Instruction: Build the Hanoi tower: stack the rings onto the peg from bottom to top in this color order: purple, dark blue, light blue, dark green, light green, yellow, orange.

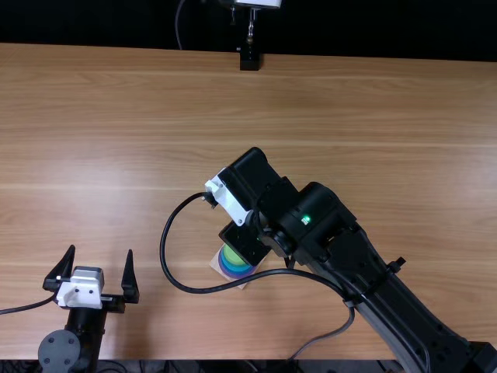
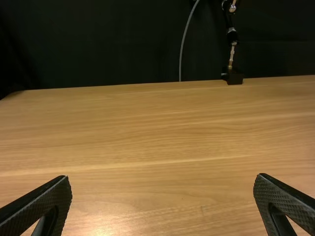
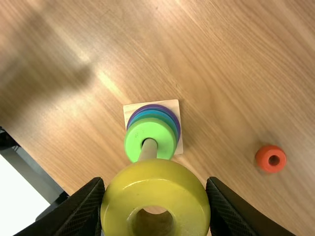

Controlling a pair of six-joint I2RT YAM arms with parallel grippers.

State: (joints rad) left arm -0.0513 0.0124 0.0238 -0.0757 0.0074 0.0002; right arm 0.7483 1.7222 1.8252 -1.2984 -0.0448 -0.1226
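Note:
Over the peg in the top view, my right gripper (image 1: 227,199) shows only its upper body, with part of the ring stack (image 1: 233,255) below it. In the right wrist view my right gripper (image 3: 155,183) is shut on the yellow ring (image 3: 118,204), held above the peg (image 3: 149,149), whose tip the ring hides. The light green ring (image 3: 157,129) tops blue rings (image 3: 165,115) and the purple ring (image 3: 156,106) on the wooden base (image 3: 129,109). An orange ring (image 3: 263,158) lies apart. My left gripper (image 1: 101,250) is open and empty; its fingers flank bare table in the left wrist view (image 2: 163,177).
The right forearm and a looping black cable (image 1: 165,242) cross above the stack area. A black mount (image 1: 249,60) stands at the far table edge (image 1: 140,49). Part of the other arm shows at the left edge of the right wrist view.

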